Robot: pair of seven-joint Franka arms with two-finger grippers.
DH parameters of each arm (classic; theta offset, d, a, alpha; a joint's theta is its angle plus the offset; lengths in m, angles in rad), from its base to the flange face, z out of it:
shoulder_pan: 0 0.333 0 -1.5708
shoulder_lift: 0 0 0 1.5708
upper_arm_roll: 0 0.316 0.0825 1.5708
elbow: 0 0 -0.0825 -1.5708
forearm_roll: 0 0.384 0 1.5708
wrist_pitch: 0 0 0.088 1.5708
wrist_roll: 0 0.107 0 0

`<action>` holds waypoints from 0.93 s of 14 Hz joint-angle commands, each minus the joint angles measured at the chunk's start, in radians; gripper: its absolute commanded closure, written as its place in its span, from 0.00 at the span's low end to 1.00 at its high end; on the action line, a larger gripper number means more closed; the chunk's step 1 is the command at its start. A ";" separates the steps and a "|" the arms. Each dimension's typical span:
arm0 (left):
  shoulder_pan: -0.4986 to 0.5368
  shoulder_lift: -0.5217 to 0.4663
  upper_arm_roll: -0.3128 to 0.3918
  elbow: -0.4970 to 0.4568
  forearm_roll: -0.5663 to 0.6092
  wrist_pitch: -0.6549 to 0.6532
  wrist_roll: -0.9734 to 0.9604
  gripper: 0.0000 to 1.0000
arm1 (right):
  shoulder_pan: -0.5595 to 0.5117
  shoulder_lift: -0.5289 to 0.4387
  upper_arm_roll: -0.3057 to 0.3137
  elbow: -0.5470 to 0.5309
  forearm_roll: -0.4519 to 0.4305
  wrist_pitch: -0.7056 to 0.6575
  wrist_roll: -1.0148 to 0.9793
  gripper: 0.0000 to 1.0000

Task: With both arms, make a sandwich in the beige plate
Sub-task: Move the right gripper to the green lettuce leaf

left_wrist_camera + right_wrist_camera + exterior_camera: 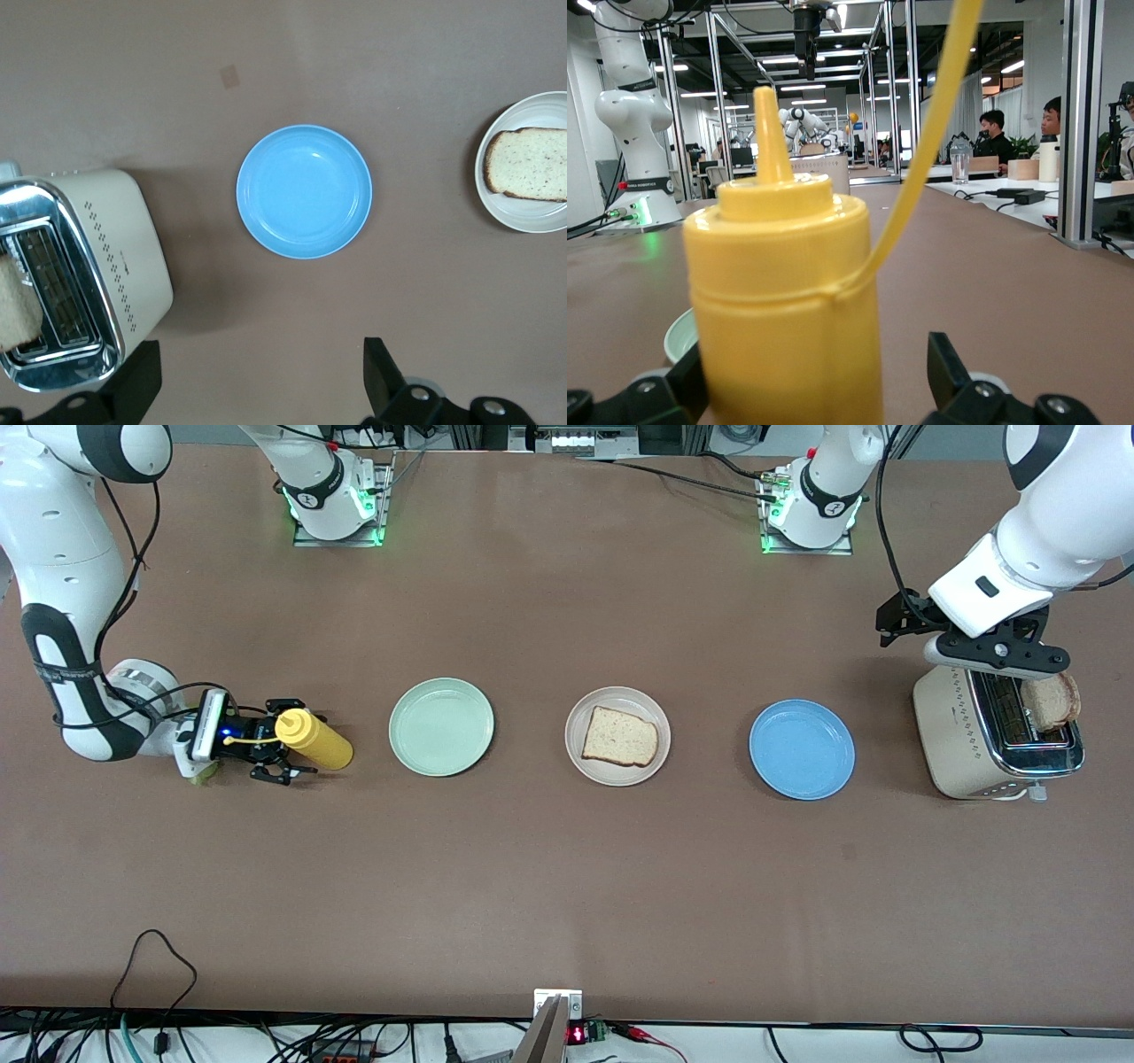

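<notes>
The beige plate [578,717] [532,108] sits mid-table with one bread slice [620,737] [532,164] lying flat in it. A second bread slice [1052,700] [16,305] stands in a slot of the toaster [961,735] [97,257] at the left arm's end. My left gripper [997,657] [257,390] hangs open over the toaster, holding nothing. At the right arm's end, my right gripper [285,742] [815,390] is low at the table and open. A yellow squeeze bottle [317,741] [784,292] stands upright between its fingers, with a gap at one finger. A scrap of green [202,773] shows under the right wrist.
A mint-green plate [441,726] [678,336] lies between the bottle and the beige plate. A blue plate [802,748] [304,190] lies between the beige plate and the toaster. The four stand in one row across the table. Cables run along the table edge nearest the camera.
</notes>
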 commanded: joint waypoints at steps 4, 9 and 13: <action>-0.002 0.002 -0.015 0.045 0.022 -0.026 -0.085 0.00 | -0.045 -0.063 -0.064 0.006 -0.141 -0.024 0.097 0.00; -0.008 0.011 -0.015 0.060 0.022 -0.024 -0.085 0.00 | -0.019 -0.198 -0.159 0.012 -0.316 0.051 0.317 0.00; -0.009 0.011 -0.019 0.069 0.021 -0.030 -0.087 0.00 | -0.014 -0.328 -0.165 0.011 -0.523 0.221 0.593 0.00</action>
